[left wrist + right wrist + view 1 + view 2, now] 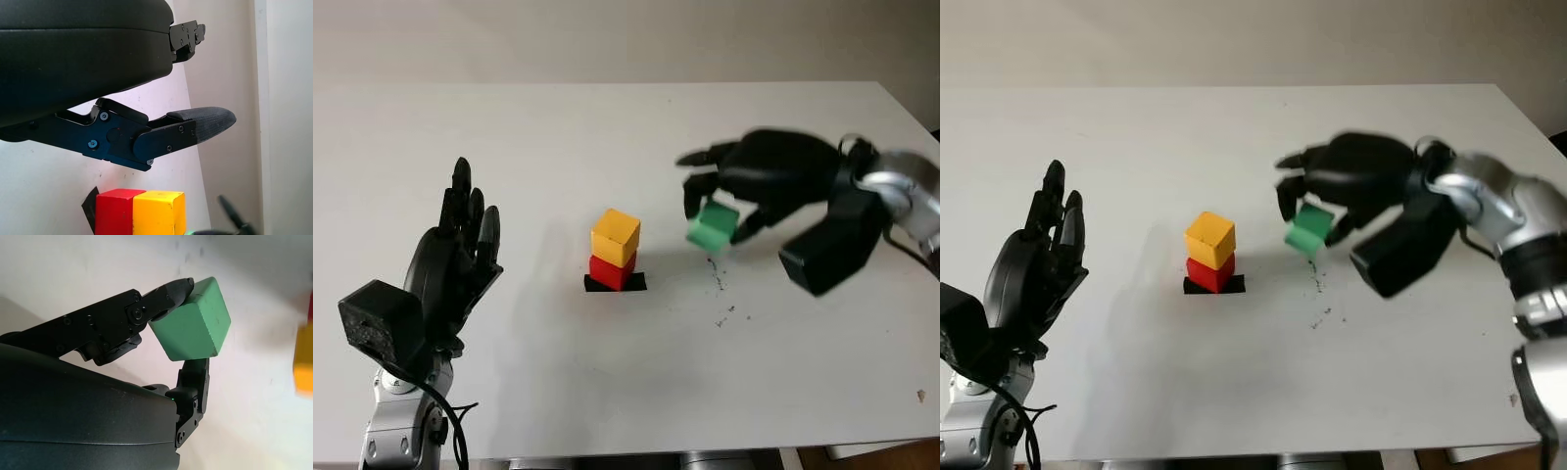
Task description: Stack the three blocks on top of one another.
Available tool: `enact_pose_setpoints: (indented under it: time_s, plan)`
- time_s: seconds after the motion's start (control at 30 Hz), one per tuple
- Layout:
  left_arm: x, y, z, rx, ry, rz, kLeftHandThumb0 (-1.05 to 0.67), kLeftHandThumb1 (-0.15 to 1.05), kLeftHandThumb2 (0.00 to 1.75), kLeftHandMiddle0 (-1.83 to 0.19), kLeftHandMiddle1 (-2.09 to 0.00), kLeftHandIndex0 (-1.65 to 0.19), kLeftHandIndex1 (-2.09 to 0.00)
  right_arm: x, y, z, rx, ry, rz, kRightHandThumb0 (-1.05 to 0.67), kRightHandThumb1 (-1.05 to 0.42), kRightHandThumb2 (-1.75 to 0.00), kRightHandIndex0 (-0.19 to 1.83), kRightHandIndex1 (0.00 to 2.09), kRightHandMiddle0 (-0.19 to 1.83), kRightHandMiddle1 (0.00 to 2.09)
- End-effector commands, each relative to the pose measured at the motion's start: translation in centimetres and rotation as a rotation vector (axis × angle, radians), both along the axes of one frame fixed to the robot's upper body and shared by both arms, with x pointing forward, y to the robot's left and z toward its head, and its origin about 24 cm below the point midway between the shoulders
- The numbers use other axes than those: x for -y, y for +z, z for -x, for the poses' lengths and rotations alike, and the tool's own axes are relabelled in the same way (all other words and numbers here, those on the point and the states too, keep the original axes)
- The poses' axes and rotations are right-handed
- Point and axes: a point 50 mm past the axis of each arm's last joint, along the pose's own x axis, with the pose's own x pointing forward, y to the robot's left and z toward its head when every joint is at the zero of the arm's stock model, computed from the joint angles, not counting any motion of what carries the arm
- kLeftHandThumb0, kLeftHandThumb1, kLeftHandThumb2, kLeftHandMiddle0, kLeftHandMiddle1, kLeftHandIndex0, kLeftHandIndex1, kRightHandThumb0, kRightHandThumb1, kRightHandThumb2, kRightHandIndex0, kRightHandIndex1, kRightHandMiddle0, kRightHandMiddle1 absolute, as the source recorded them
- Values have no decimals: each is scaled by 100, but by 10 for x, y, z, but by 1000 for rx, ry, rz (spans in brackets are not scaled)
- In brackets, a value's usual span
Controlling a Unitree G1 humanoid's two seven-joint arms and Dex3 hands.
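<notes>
- While the right hand hangs over the white worktop, it grips the green block in its fingertips, lifted off the surface and tilted.
- From the right wrist view, one fingertip presses a top corner of that block and another finger braces it from below.
- The green block sits just to the right of the stack, near it but not touching, roughly level with the yellow block as far as I can judge from the head views.
- The yellow block sits on the red block, turned a little so the edges do not line up.
- The red block stands on a small black patch near the middle of the worktop.
- The left hand is open at the near left, well apart from the stack, holding nothing.
- A few dark specks mark the worktop below the green block.
</notes>
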Motion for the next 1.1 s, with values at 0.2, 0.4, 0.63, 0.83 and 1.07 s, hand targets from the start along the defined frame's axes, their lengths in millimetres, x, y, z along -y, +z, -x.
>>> enact_pose_setpoints:
  time_s: [0.2, 0.4, 0.63, 0.83, 1.07]
  plan:
    - [7, -2, -2, 16, 4, 12, -67, 105, 63, 17, -5, 18, -5, -42, 51, -3, 8, 50, -25, -41, -96, -6, 29, 4, 50, 111]
    - [8, -3, -2, 8, 17, 16, -68, 105, 64, 17, -6, 18, -5, -66, 66, -7, -118, 40, -70, -42, -99, -6, 28, 5, 34, 149]
    - [10, -4, -1, 8, 15, 15, -68, 105, 64, 18, -5, 19, -3, -93, 82, -5, -227, 35, -89, -41, -97, -5, 29, 6, 32, 157]
    - [9, -4, 0, 3, 21, 19, -70, 105, 64, 18, -5, 19, -3, -108, 87, -3, -287, 33, -87, -42, -95, -5, 29, 6, 35, 165]
    - [10, -3, -1, 0, 23, 12, -72, 105, 64, 19, -5, 19, -3, -116, 80, -4, -333, 24, -36, -42, -98, -6, 23, 3, 25, 177]
